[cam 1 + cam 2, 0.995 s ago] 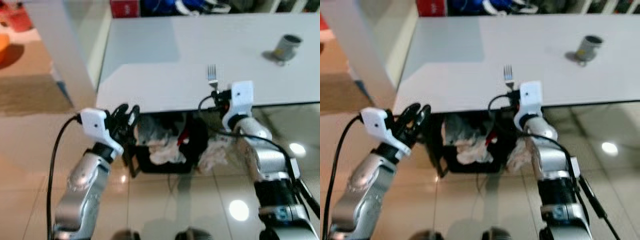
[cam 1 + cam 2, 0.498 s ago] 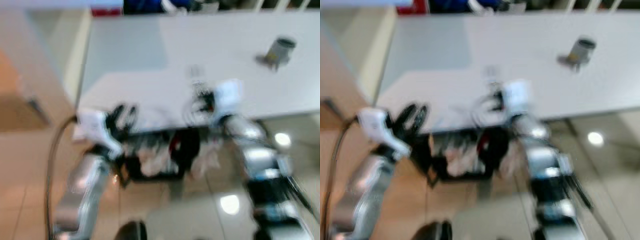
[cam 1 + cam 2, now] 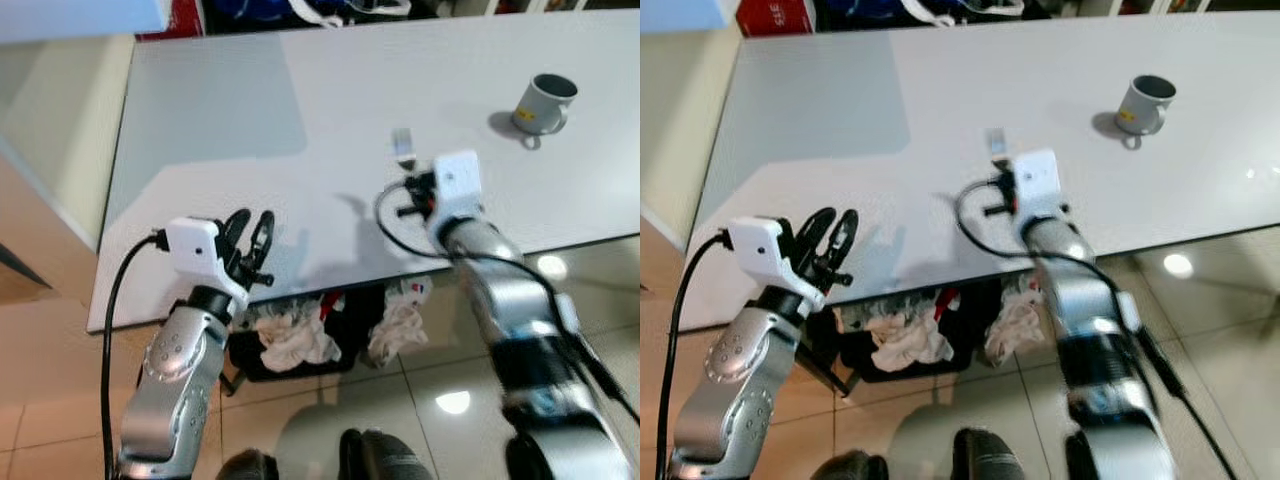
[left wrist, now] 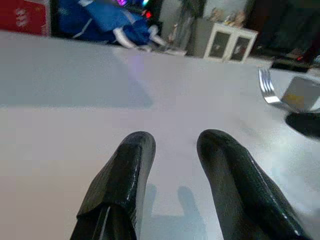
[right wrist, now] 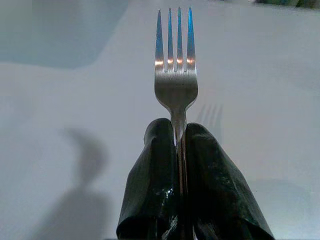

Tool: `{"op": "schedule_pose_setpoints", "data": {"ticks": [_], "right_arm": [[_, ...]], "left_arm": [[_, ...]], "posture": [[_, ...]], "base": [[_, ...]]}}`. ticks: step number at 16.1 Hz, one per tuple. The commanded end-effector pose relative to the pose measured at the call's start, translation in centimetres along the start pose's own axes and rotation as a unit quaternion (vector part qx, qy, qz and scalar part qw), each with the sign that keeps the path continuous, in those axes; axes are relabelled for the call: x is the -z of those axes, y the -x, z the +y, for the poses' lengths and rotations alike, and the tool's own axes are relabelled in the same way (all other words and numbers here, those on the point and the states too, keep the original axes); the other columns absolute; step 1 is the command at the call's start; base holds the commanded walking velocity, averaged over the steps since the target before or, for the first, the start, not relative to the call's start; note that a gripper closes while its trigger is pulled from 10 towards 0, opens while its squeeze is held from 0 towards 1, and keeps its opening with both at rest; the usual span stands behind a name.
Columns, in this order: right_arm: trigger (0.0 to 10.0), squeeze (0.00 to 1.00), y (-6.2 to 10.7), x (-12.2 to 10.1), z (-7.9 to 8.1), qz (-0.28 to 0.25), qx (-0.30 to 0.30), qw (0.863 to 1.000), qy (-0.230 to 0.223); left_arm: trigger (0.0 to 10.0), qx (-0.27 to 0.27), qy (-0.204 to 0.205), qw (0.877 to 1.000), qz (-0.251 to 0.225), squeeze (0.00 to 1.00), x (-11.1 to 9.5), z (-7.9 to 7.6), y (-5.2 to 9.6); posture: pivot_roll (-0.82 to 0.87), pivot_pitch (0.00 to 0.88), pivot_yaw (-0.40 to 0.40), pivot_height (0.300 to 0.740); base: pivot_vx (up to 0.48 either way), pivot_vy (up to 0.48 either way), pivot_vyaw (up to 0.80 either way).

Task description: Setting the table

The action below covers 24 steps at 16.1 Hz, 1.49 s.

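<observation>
Two grippers: my right gripper (image 5: pixel 177 150) is pinched tight on the handle of a fork (image 5: pixel 175 75); my left gripper (image 4: pixel 175 165) has its fingers spread with nothing between them.
Fork: held above the white counter (image 3: pixel 220 110), tines pointing away from me, near the counter's near edge and roughly at its middle.
Left gripper position: low over the near edge of the counter, well to the left of the fork.
Step in hand: I judge this as carrying the fork to its place, with the laying down not yet done.
Next move: lower the fork until it lies flat on the counter, then release the pinch.
Other things: a grey mug (image 3: pixel 545 103) stands on the counter, well apart from the fork, farther back and to the right.
Below the counter: a dark basket of crumpled cloth (image 3: pixel 300 340) sits on the tiled floor.
In the way: nothing lies on the counter under the fork.
</observation>
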State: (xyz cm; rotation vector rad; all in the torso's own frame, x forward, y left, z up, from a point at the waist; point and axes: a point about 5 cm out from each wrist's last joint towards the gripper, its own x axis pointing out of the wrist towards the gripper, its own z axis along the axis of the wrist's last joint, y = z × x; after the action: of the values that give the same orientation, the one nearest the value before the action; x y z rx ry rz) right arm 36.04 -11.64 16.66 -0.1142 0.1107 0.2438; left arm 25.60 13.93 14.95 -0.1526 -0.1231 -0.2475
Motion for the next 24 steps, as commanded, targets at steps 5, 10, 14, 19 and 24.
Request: {"op": "schedule_pose_setpoints", "data": {"ticks": [5,10,14,19,24], "right_arm": [[10.0,0.00,-2.9,-0.1,1.1,0.057,0.036,0.998,0.007],[10.0,0.00,-4.1,-3.6,1.3,-0.005,0.035,0.999,-0.001],[10.0,1.00,-4.8,-3.8,1.8,0.006,0.040,0.999,0.030],[10.0,1.00,-5.0,-5.7,1.5,-0.035,0.050,0.998,0.004],[10.0,1.00,-3.4,-9.7,0.4,-0.133,0.064,0.988,-0.036]], "left_arm": [[10.0,-0.032,-0.036,0.999,0.021,0.00,0.0,-0.4,2.2],[10.0,-0.067,-0.057,0.996,0.029,0.00,-0.9,-0.5,4.7],[10.0,-0.064,-0.078,0.994,0.044,0.00,-1.0,-1.0,5.5],[10.0,-0.067,-0.079,0.994,0.044,0.00,-1.2,-0.9,5.4],[10.0,-0.066,-0.079,0.994,0.038,0.00,-1.2,-0.6,4.4]], "posture": [[-0.07,0.278,0.003,0.740],[-0.03,0.369,-0.012,0.740],[-0.01,0.382,-0.023,0.740],[-0.01,0.358,-0.027,0.740],[-0.02,0.307,-0.026,0.740]], "base": [[0.000,0.000,0.00],[0.000,0.000,0.00],[0.000,0.000,0.00],[0.000,0.000,0.00],[0.000,0.000,0.00]]}}
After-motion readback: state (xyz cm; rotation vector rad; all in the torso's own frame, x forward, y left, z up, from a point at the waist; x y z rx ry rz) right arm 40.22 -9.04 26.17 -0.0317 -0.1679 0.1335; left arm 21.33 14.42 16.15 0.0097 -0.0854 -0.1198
